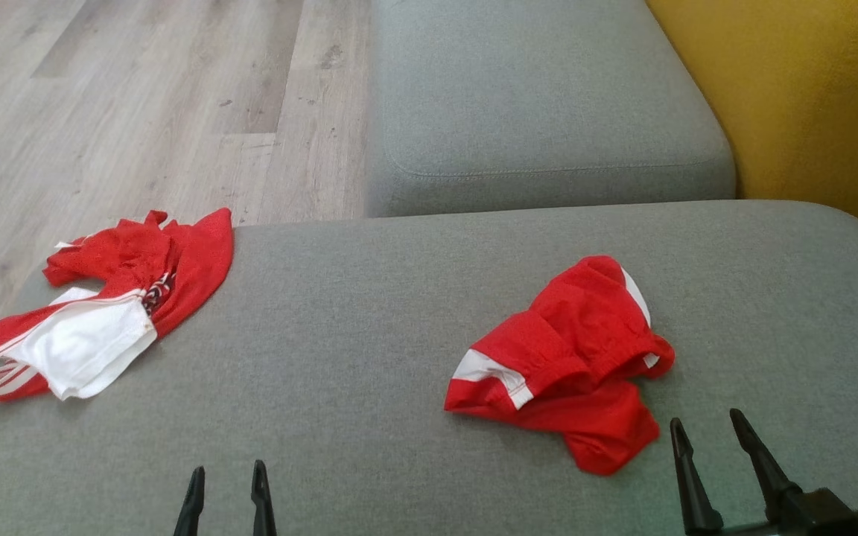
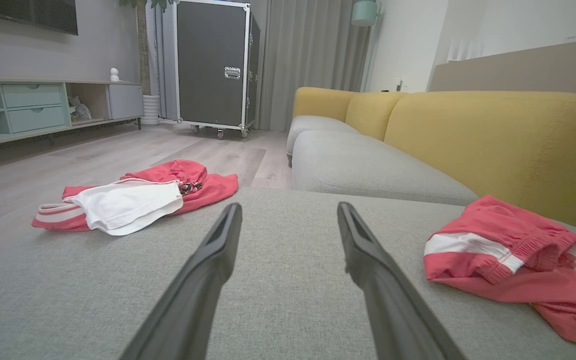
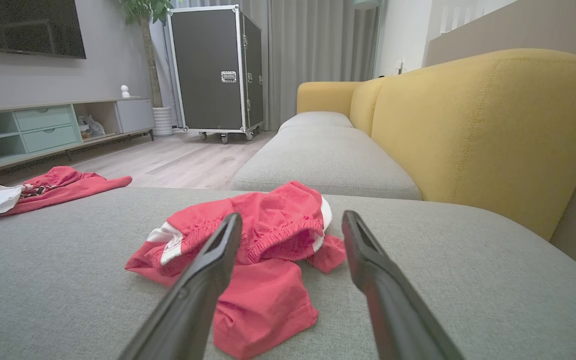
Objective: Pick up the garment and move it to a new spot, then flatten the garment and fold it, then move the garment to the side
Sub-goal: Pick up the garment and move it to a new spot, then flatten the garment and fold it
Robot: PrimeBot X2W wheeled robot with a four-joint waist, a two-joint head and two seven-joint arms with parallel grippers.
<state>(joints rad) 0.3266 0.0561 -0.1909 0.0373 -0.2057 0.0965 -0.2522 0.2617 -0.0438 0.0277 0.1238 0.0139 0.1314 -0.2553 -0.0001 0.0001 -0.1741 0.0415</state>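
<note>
Sofa cushion (image 1: 369,313): red shorts (image 1: 570,365) beside right fingers (image 1: 686,476)

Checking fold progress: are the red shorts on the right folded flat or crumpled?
Crumpled. The red shorts lie bunched on the grey cushion, waistband gathered, layers overlapping unevenly.

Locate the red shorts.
Head view: the shorts lie crumpled on the right half of the grey seat, just ahead of the open right gripper. The red-and-white top sits apart at the seat's left edge.
</note>
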